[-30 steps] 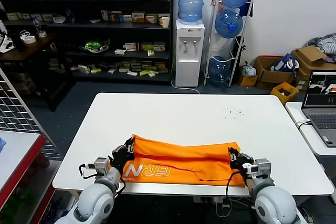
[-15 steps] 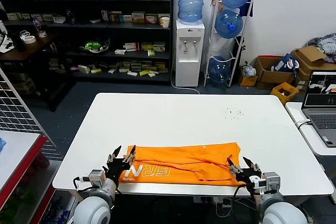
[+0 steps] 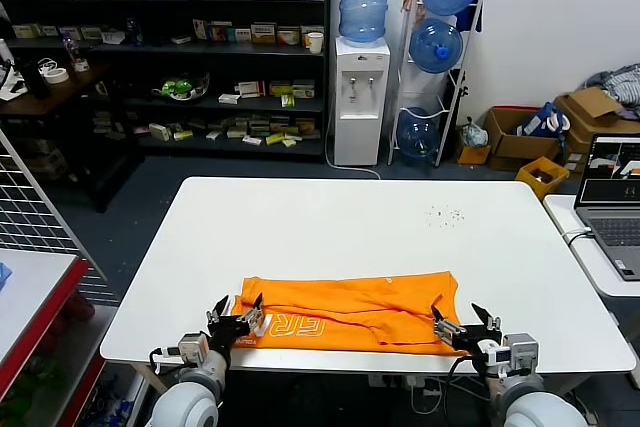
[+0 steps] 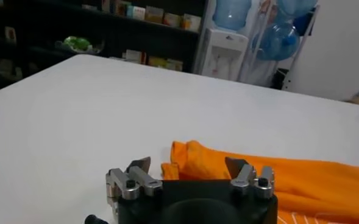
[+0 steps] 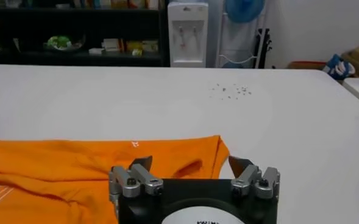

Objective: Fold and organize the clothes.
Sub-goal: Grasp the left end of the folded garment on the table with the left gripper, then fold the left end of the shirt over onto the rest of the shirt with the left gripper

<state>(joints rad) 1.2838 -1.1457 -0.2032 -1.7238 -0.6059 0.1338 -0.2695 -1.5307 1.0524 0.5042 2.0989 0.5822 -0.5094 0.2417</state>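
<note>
The orange T-shirt (image 3: 350,305) lies folded into a long flat band near the front edge of the white table (image 3: 360,222), with white lettering at its front left. My left gripper (image 3: 237,312) is open and empty just in front of the shirt's left end (image 4: 191,159). My right gripper (image 3: 463,322) is open and empty at the shirt's right front corner (image 5: 185,155). In both wrist views the jaws stand wide apart with only cloth and table between them.
A laptop (image 3: 615,197) sits on a side table at the right. Dark crumbs (image 3: 443,214) speckle the table's far right. A red-edged table (image 3: 40,297) stands at the left. Shelves, a water dispenser (image 3: 360,97) and cardboard boxes stand far behind.
Both grippers let go of the shirt, opened and drew back toward the front edge. The raised fold has dropped flat onto the shirt, leaving a narrower band.
</note>
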